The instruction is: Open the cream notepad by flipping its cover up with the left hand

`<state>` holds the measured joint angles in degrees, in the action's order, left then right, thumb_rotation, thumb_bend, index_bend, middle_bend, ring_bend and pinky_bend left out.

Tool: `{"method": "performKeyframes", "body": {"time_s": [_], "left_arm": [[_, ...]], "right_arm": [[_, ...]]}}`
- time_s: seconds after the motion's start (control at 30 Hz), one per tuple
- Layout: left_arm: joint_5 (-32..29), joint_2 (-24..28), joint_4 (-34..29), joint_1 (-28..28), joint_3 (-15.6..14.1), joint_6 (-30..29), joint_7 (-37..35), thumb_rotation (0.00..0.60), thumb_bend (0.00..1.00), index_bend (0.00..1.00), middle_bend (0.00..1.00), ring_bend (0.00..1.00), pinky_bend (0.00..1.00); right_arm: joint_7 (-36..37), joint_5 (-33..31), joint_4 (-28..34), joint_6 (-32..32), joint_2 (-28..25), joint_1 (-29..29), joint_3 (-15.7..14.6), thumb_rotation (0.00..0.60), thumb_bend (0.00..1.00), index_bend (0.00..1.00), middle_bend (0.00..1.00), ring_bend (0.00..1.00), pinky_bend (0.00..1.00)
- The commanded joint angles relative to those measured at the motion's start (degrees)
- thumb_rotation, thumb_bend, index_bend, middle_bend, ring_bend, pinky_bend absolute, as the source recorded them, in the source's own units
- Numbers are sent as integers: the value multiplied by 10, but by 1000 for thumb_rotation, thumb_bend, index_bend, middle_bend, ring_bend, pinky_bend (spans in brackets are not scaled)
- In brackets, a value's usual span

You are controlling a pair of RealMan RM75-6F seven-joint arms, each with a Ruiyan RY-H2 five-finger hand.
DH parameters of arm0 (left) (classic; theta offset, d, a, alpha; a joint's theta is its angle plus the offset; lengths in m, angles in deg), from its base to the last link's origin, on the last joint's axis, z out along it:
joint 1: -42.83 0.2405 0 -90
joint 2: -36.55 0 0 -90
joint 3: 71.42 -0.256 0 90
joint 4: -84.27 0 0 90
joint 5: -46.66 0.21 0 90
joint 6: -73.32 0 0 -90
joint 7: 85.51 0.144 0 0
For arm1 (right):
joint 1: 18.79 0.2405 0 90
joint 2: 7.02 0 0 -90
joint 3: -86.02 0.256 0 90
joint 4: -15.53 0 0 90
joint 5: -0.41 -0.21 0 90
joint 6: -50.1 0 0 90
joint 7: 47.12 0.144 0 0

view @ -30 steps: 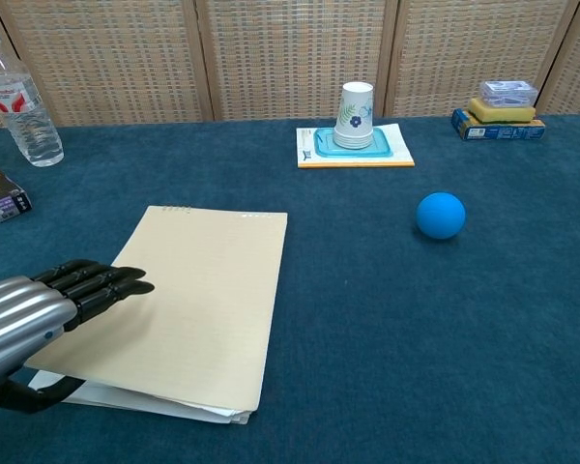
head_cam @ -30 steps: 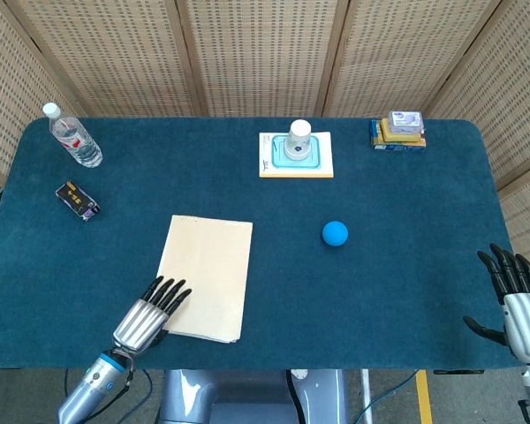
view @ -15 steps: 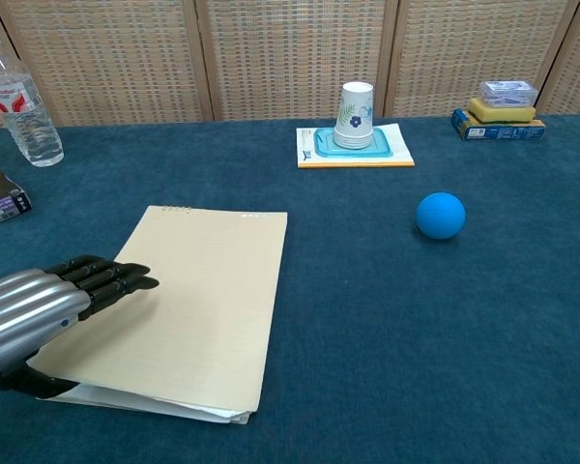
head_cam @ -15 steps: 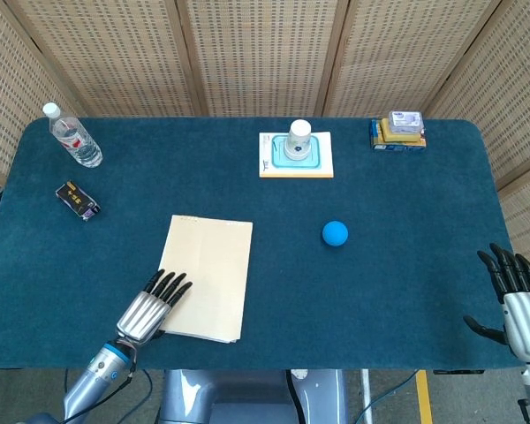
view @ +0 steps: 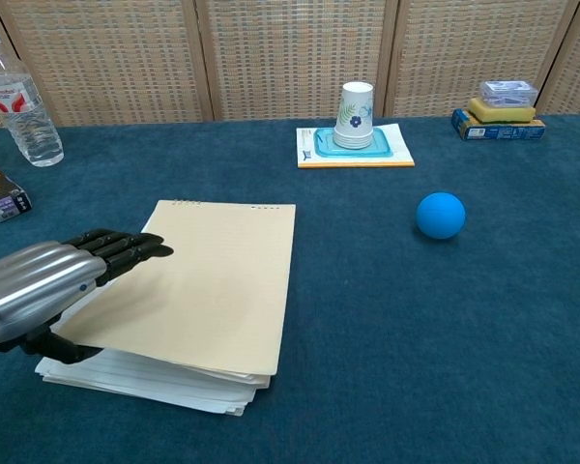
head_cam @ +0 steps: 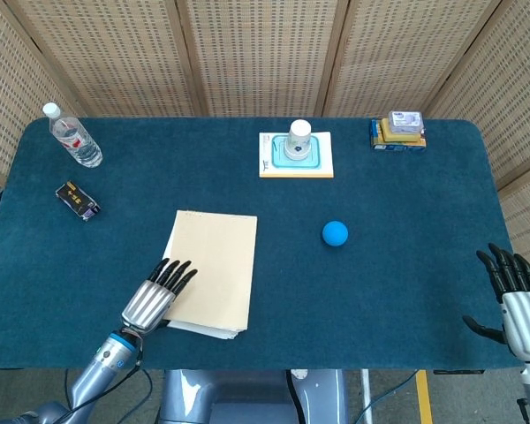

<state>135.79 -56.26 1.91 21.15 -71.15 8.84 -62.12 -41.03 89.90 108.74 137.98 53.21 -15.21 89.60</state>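
Note:
The cream notepad (head_cam: 219, 265) (view: 217, 285) lies left of the table's middle, its spine at the far edge. My left hand (head_cam: 155, 297) (view: 48, 285) grips the cover's near left part, fingers (view: 126, 249) lying on top and the thumb underneath. The near edge of the cover is raised off the white pages (view: 145, 379), which show as a stack below it. Over the near right corner of the table my right hand (head_cam: 515, 299) is held with its fingers spread and nothing in it; the chest view does not show it.
A water bottle (head_cam: 73, 137) (view: 19, 97) and a small black box (head_cam: 77, 200) (view: 2, 193) sit far left. A paper cup (head_cam: 299, 140) (view: 356, 114) stands on a teal tray at the back. A blue ball (head_cam: 335, 233) (view: 440, 215) lies right of the notepad. Stacked boxes (head_cam: 398, 131) (view: 500, 111) occupy the back right.
The left hand has risen and moved slightly forward with the cover; the cover's near edge has lifted, showing more white pages beneath. The right hand has stayed still.

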Motion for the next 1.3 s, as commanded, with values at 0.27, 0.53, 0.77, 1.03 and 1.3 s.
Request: {"method": "performKeyframes", "body": {"time_s": [0.27, 0.53, 0.77, 1.03, 1.3], "left_arm": [[28, 3, 16, -15, -10, -13, -34, 600, 478, 579, 472, 324, 333], [90, 20, 62, -24, -39, -47, -78, 600, 528, 695, 559, 401, 411], [151, 60, 83, -18, -77, -108, -140, 600, 528, 706, 568, 402, 411], [204, 104, 89, 5, -130, -167, -189, 600, 529, 715, 571, 408, 417], [236, 137, 83, 30, -165, -203, -196, 600, 547, 722, 577, 412, 423]], "right_arm": [[2, -1, 0, -2, -1, 1, 0, 600, 0, 0, 0, 0, 0], [-1, -1, 0, -3, 1, 1, -1, 600, 0, 0, 0, 0, 0], [-11, 1, 1, -6, 4, 2, -3, 600, 0, 0, 0, 0, 0], [-18, 0, 2, -6, 7, 3, -3, 600, 0, 0, 0, 0, 0], [-17, 2, 3, -4, 6, 2, -3, 600, 0, 0, 0, 0, 0]]}}
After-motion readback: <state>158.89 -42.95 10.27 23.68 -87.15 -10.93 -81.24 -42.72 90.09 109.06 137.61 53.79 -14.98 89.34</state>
